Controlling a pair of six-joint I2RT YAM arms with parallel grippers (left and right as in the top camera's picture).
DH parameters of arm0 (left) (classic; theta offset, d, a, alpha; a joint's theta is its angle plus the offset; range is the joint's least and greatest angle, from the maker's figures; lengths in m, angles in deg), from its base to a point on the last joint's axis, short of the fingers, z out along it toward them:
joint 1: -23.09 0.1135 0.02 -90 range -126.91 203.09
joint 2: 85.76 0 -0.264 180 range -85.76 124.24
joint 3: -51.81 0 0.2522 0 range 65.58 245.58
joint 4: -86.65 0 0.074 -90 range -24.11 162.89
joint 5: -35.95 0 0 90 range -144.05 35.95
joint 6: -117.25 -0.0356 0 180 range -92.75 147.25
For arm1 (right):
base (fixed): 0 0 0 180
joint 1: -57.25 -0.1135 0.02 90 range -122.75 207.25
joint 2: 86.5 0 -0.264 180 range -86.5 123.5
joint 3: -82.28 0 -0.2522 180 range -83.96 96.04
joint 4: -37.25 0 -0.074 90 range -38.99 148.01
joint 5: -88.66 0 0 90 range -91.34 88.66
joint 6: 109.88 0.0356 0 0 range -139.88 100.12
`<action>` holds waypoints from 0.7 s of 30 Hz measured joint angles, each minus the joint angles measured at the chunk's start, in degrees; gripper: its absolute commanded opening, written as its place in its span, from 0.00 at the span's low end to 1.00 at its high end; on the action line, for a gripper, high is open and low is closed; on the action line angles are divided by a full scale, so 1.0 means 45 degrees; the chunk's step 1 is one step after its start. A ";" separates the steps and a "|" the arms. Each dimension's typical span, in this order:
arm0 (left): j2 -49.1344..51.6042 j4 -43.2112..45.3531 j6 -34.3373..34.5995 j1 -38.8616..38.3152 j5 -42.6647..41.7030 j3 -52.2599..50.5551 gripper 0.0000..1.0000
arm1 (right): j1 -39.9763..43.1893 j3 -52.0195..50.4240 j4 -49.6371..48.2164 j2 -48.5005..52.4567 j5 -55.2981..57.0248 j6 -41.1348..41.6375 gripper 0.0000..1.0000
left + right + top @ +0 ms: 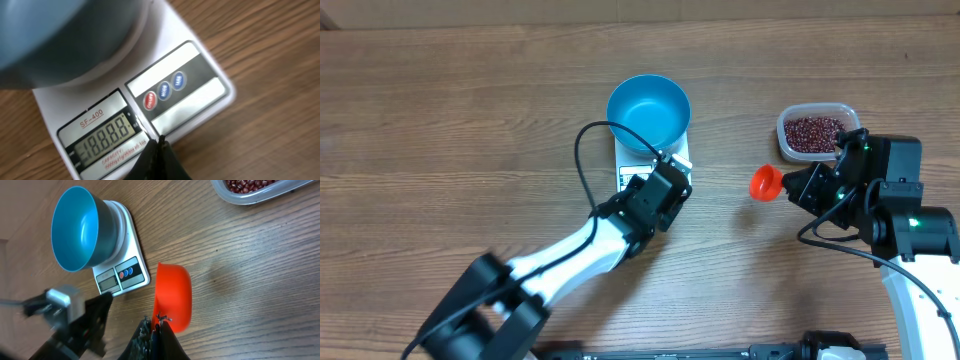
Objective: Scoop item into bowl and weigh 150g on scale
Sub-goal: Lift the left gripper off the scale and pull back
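Scale [630, 165]: frame centre, long axis up-down, display end toward lower edge, digits lit. Bowl [648, 110] on its upper half, empty. Beans [815, 130] in tub [782, 130], upper right. Left claw [160, 144] shut, empty, tips at scale's display edge. Right claw [157, 324] shut on orange scoop [172, 297], between scale and tub. Wooden table [440, 120].

A brown wood-grain table [440, 120] fills the view, evenly lit by soft overhead light.
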 measured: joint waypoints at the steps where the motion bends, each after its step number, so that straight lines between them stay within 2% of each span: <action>1: -0.0359 -0.0233 0.0005 -0.0058 -0.0005 0.0000 0.04 | 0.0000 0.0000 0.0000 0.0000 0.0000 0.0005 0.04; 9: -0.3774 -0.2492 0.0301 -0.0063 0.0112 -0.0010 0.04 | 0.0000 0.0000 -0.0034 0.0000 -0.0005 0.0005 0.04; 10: -0.4172 -0.2764 0.0345 -0.0063 0.0151 -0.0010 0.21 | 0.0000 0.0000 -0.0034 0.0000 -0.0005 0.0005 0.04; 11: -0.4478 -0.2992 0.0330 -0.0063 0.0151 -0.0010 0.51 | 0.0000 0.0000 -0.0034 0.0000 -0.0005 0.0005 0.04; 12: -0.4809 -0.3230 0.0423 -0.0063 0.0189 -0.0010 1.00 | 0.0000 0.0000 -0.0029 0.0000 0.0000 0.0000 0.04; 21: -0.6489 -0.5207 0.1384 -0.0063 0.0199 -0.0010 0.99 | 0.0000 0.0000 -0.0019 0.0000 -0.0005 0.0000 0.04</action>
